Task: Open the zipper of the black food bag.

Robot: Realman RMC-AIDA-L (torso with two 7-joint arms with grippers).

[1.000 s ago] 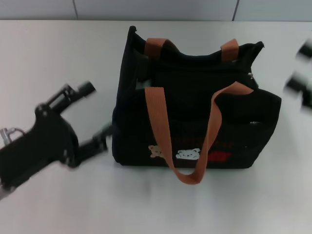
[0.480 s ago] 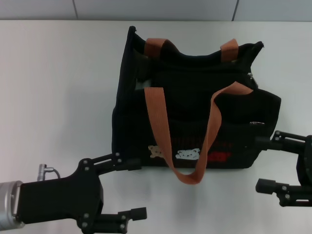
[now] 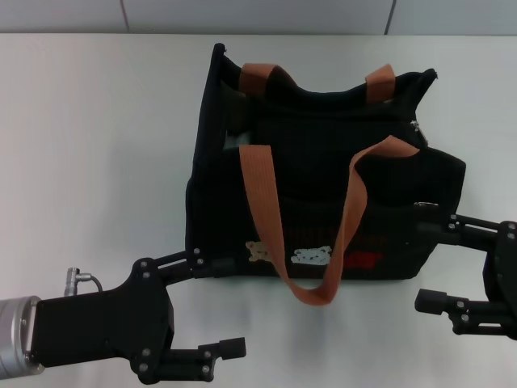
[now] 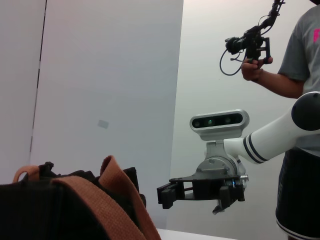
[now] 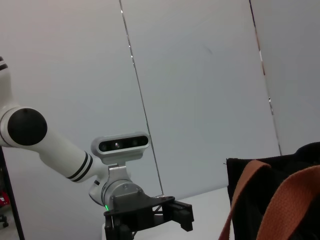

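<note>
The black food bag (image 3: 323,174) stands upright mid-table, its orange-brown handles (image 3: 262,206) draped over the front. Its top gapes, showing the inside at the left end. A small silver pull of the zipper (image 3: 416,125) glints at the top's right end. My left gripper (image 3: 224,307) is open at the bag's front-left bottom corner, one finger against the bag's base. At the bag's right end my right gripper (image 3: 428,263) is open, its far finger at the bag's side. The left wrist view shows the bag (image 4: 60,210) and the right gripper (image 4: 166,195) beyond it.
The bag sits on a white table (image 3: 97,145) with a grey wall behind. A shorter pocket zipper pull (image 3: 422,205) sits lower on the bag's right side. A person (image 4: 300,100) holding a camera rig stands behind the right arm.
Both arms swung down from beside the bag to the near side. In the last half second the right gripper edged left to the bag's end; the left barely shifted.
</note>
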